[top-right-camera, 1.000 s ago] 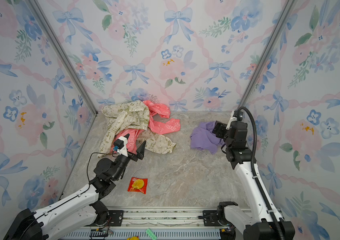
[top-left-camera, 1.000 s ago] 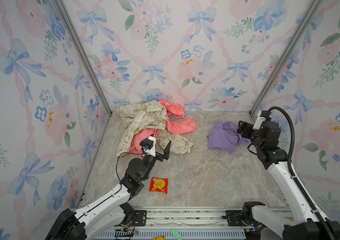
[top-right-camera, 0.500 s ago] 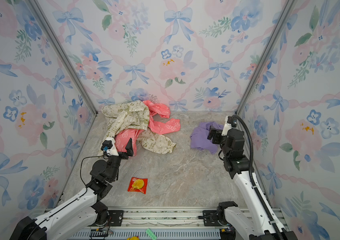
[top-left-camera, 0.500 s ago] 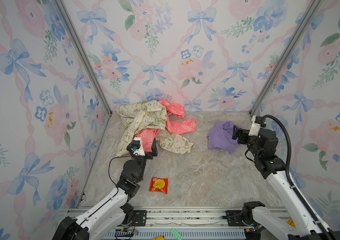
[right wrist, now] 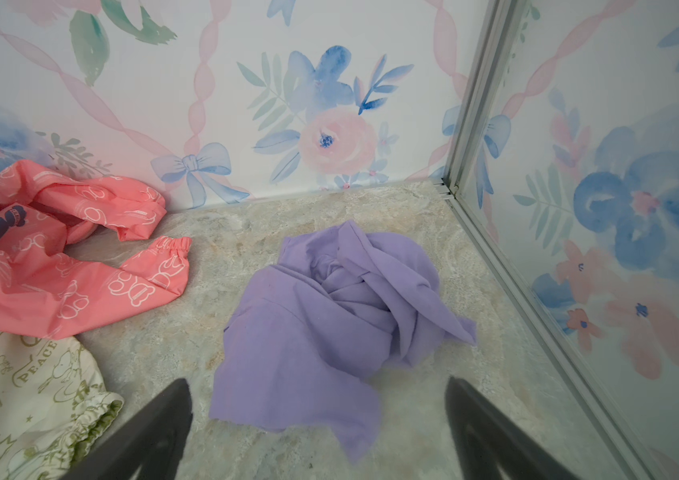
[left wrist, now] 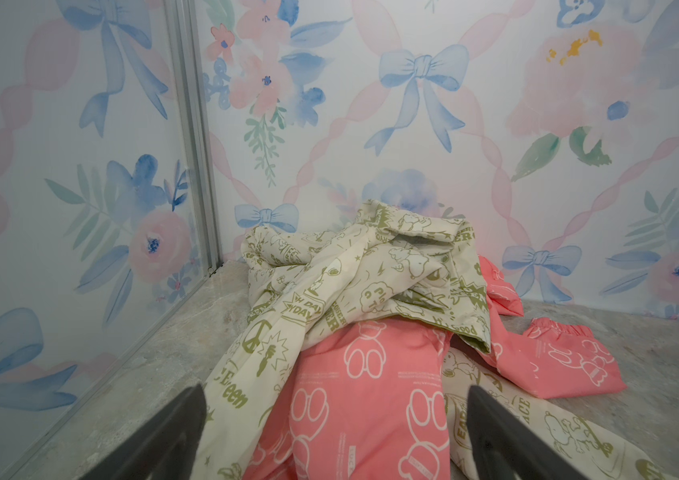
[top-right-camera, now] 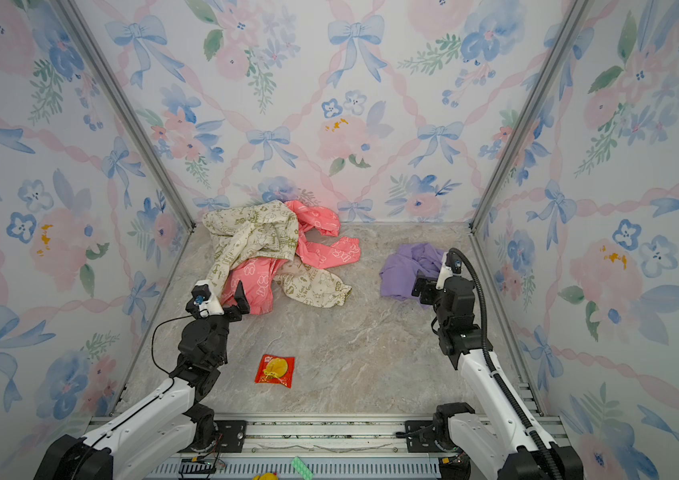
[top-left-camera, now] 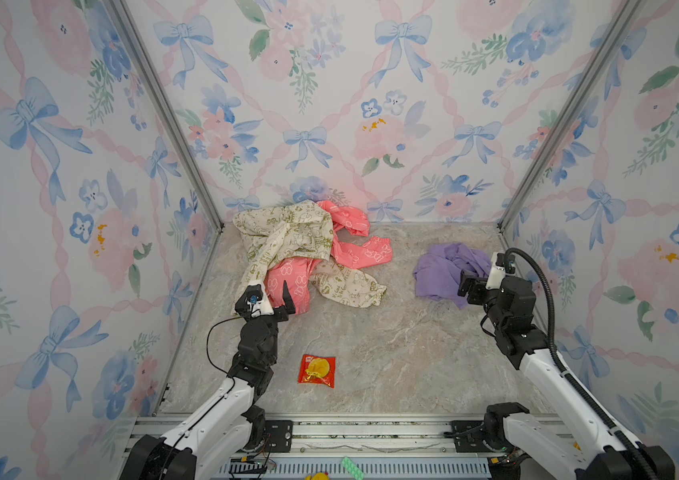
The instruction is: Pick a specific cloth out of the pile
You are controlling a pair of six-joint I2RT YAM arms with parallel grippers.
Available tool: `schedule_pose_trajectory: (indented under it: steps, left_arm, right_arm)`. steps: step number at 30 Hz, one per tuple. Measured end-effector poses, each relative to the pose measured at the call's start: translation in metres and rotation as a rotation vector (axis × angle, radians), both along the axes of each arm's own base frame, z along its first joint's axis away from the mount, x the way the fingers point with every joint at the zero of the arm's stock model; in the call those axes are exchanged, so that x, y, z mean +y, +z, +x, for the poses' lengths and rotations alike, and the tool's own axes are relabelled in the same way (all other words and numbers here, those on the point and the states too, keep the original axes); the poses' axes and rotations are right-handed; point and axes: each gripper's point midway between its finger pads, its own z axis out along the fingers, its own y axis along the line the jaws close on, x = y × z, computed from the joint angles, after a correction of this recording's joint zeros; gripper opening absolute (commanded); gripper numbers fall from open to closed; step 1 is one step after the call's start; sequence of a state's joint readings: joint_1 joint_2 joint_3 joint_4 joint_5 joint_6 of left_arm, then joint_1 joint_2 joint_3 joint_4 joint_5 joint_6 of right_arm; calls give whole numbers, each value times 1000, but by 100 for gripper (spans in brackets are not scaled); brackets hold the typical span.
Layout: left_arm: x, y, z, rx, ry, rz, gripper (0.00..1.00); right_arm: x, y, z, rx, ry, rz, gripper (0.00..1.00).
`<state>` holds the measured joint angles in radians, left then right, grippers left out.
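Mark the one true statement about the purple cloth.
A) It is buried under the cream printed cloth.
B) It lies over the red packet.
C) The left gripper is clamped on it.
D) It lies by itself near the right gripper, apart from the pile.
D: the purple cloth lies alone, with bare tabletop between it and the pile, and the right gripper stands open in front of it.

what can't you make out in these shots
- Under the pile: any lower layers, hidden by its own folds in every view.
- Red packet: print too small in both top views.
- Lavender cloth: what garment it is, crumpled on itself in every view.
- Yellow object: cut off by both top views' bottom edge.
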<state>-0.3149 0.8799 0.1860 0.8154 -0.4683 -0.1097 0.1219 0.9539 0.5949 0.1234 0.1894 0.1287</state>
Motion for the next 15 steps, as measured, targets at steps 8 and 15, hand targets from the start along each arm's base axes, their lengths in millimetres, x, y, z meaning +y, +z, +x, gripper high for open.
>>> schedule_pose_trajectory:
  steps: [8, 15]
  left_arm:
    - [15, -20, -3, 20, 49, 10, 98]
    - [26, -38, -5, 43, 84, 38, 98]
  right_arm:
    - [-10, -37, -2, 25, -46, -40, 97]
    - [-14, -62, 4, 50, -60, -55, 97]
